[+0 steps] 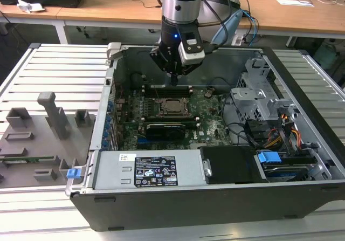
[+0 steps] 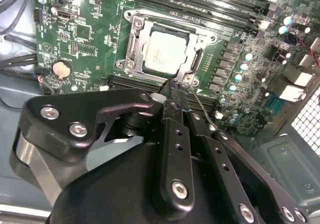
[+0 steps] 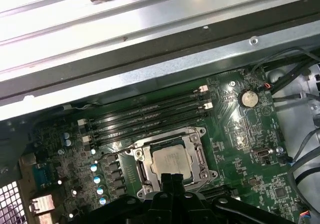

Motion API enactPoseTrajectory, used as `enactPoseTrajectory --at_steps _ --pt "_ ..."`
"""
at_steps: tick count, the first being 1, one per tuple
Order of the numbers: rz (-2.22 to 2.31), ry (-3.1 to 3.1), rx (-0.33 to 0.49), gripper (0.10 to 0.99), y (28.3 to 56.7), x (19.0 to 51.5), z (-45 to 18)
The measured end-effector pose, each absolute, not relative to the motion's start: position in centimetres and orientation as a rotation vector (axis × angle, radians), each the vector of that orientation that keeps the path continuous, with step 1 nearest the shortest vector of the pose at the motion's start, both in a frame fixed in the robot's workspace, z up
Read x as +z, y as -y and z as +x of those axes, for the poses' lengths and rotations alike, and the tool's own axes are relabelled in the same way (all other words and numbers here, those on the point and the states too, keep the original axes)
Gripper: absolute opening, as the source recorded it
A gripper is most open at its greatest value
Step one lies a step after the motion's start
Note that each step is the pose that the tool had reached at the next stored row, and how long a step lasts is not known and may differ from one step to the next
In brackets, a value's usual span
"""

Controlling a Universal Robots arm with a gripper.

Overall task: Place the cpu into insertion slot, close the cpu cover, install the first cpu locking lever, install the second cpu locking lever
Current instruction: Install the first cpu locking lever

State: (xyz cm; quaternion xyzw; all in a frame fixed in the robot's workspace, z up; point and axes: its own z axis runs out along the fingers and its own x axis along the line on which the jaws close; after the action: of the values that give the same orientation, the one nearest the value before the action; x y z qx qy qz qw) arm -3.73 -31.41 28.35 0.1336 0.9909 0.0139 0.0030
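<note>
Exterior view: the arm drops vertically into the open computer case (image 1: pixel 215 204), its gripper (image 1: pixel 174 80) poised just above the cpu (image 1: pixel 173 105), well apart from the case walls. Second wrist view: the jaws are pressed together, gripping nothing, by a thin lever (image 2: pixel 199 106) at the insertion slot's (image 2: pixel 196 58) corner; the cpu cover (image 2: pixel 165 23) lies flat around the chip. First wrist view: memory slots (image 3: pixel 150 116) run between socket and case wall.

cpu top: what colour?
Pale silvery cpu, clearest in the second wrist view.
</note>
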Motion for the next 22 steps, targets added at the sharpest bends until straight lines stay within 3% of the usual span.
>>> enactPoseTrajectory --at_steps 22 --pt "0.159 -3.134 0.044 0.106 31.41 28.35 -3.73"
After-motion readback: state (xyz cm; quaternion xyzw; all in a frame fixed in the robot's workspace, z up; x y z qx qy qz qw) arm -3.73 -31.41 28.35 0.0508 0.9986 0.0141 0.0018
